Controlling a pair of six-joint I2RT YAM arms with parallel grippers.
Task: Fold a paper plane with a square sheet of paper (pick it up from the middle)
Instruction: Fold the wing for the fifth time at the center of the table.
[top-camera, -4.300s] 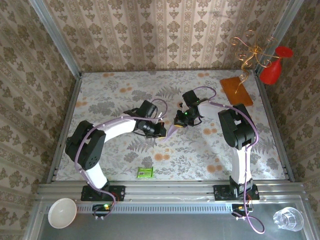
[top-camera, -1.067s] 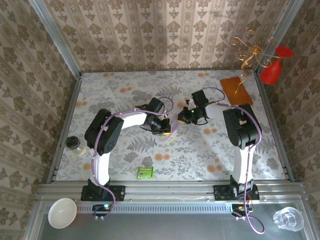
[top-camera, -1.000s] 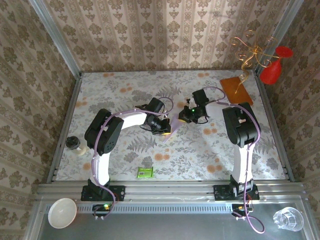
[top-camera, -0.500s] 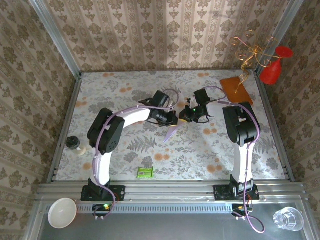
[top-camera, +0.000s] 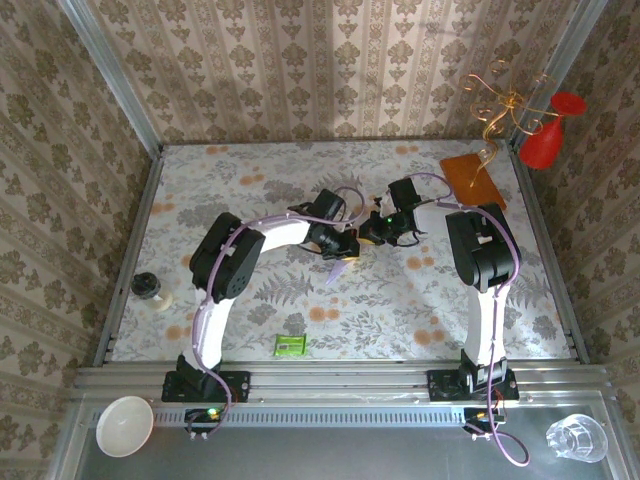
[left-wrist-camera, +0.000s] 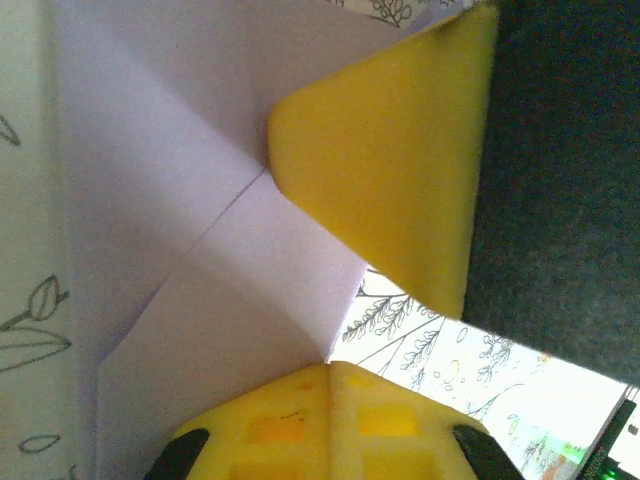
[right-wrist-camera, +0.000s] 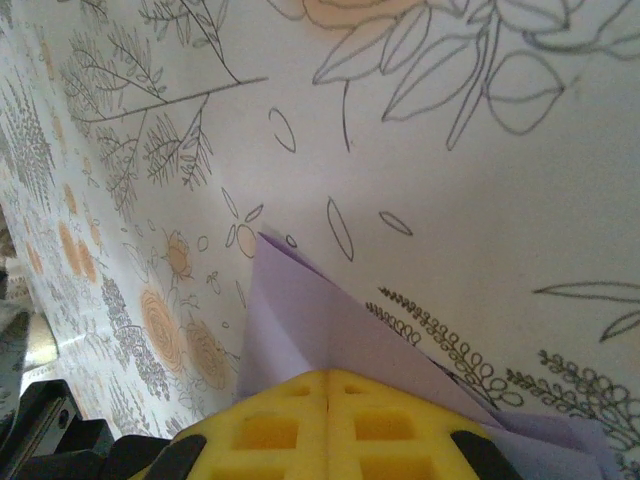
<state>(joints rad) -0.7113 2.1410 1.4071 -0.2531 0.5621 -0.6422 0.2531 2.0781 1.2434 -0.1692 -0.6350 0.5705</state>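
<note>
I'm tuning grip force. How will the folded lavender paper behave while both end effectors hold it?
Likely floppy: the folded lavender paper is thin, its tip jutting unsupported past the right end effector. Its creases probably stiffen it lengthwise. Looks light; the left end effector pulling sideways might tear it.

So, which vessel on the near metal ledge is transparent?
The glass at its right end: you can see through it. The bowl at the left end is opaque white.
</note>
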